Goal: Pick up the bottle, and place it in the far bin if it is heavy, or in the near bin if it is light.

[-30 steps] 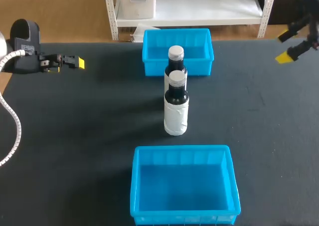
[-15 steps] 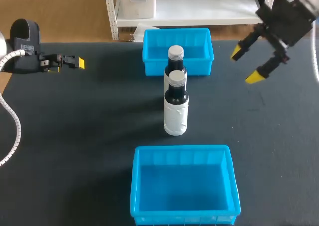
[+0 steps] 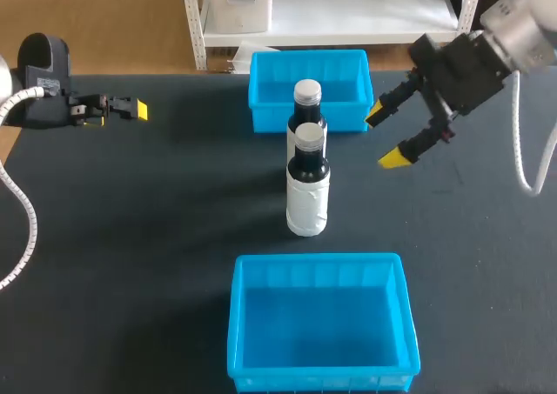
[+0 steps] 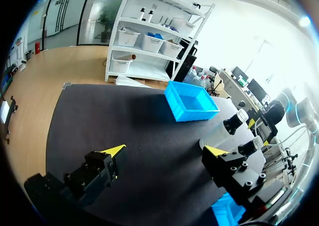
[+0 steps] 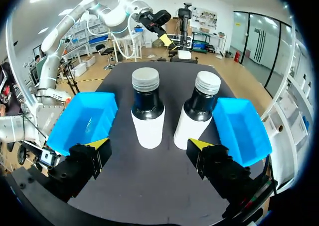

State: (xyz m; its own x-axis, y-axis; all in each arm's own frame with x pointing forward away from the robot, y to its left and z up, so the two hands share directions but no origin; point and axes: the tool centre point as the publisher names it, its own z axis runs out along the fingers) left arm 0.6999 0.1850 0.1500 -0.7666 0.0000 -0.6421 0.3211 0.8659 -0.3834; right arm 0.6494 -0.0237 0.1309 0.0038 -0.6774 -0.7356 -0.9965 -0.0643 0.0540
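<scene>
Two alike bottles stand upright in the middle of the black table (image 3: 157,220). Each has a dark body, a white wrap round its lower half and a pale grey screw cap. The near bottle (image 3: 307,185) stands just in front of the far bottle (image 3: 307,107). The pair lies between the far bin (image 3: 270,116) and the near bin (image 3: 322,324), both bright blue.

The right claw (image 3: 385,137) hangs to the right of the bottles, near the far bin's front corner. Its fingers are spread wide and hold nothing. In its wrist view both bottles stand ahead of the released claw (image 5: 148,143), apart from its tips.

The left claw (image 3: 130,109) sits at the table's left side, well apart from the bottles. Its fingers are likewise spread and empty in its wrist view (image 4: 165,150).
</scene>
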